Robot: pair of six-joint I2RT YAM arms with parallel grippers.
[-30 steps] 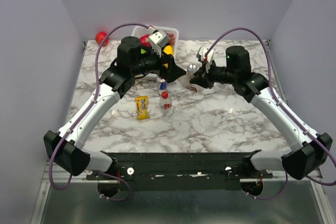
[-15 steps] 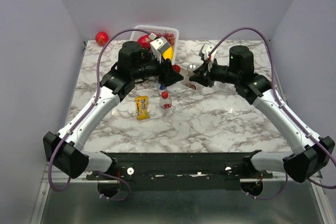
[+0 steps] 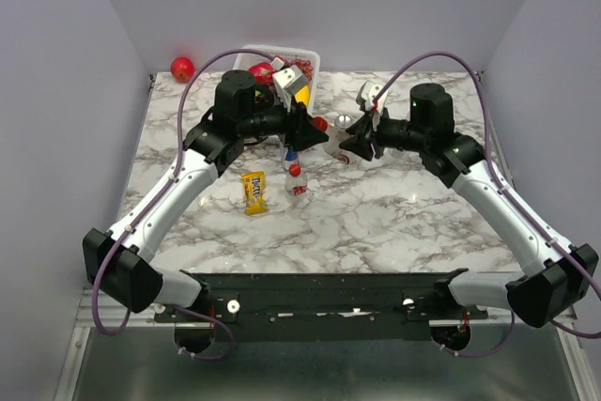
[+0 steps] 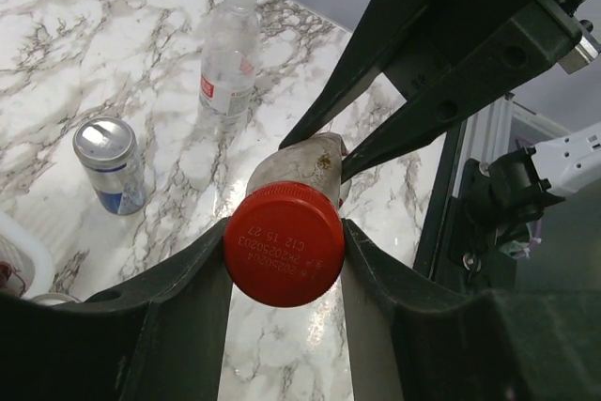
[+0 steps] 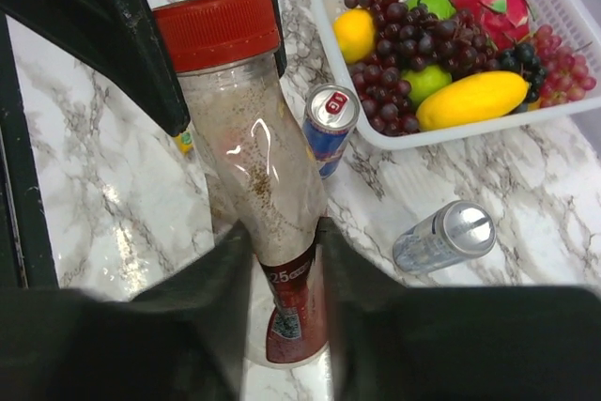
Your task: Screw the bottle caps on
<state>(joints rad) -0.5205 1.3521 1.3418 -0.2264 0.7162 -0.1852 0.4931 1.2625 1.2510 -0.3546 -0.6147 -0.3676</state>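
Above the marble desk (image 3: 394, 218), the left gripper (image 4: 284, 265) clamps the red cap (image 4: 284, 237), the right gripper (image 5: 282, 255) grips the bottle (image 5: 249, 138) — any tilt could cross-thread it.

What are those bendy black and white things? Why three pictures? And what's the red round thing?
They are two robot arms, each ending in a two-finger gripper. The big picture looks down from above; the other two come from little cameras on the wrists. The left gripper pinches a red cap, right at the top of a clear bottle that the right gripper holds. On the marble table sit a fruit basket, two cans, a yellow candy pack and more bottles.
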